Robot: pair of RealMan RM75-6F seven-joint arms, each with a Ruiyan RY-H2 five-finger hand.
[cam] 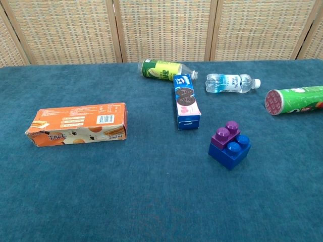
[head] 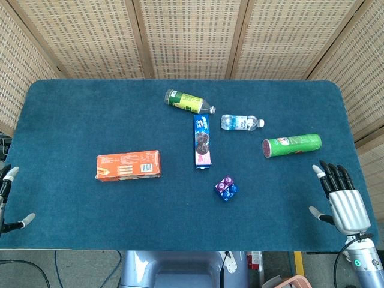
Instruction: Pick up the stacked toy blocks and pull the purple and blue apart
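The stacked toy blocks (head: pixel 226 188) (cam: pixel 229 144) sit on the blue table cloth, right of centre near the front edge: a small purple block (cam: pixel 226 134) pressed onto a larger blue block (cam: pixel 232 153). My right hand (head: pixel 343 200) hovers at the front right edge of the table, fingers spread and holding nothing, well to the right of the blocks. Only the fingertips of my left hand (head: pixel 8 198) show at the far left edge, apart and holding nothing. Neither hand appears in the chest view.
An orange cracker box (head: pixel 129 165) lies left of centre. A blue cookie box (head: pixel 203 141), a green-labelled bottle (head: pixel 189 101), a small water bottle (head: pixel 241 122) and a green chip can (head: pixel 291 145) lie behind the blocks. Wicker screens stand behind the table (head: pixel 72 114).
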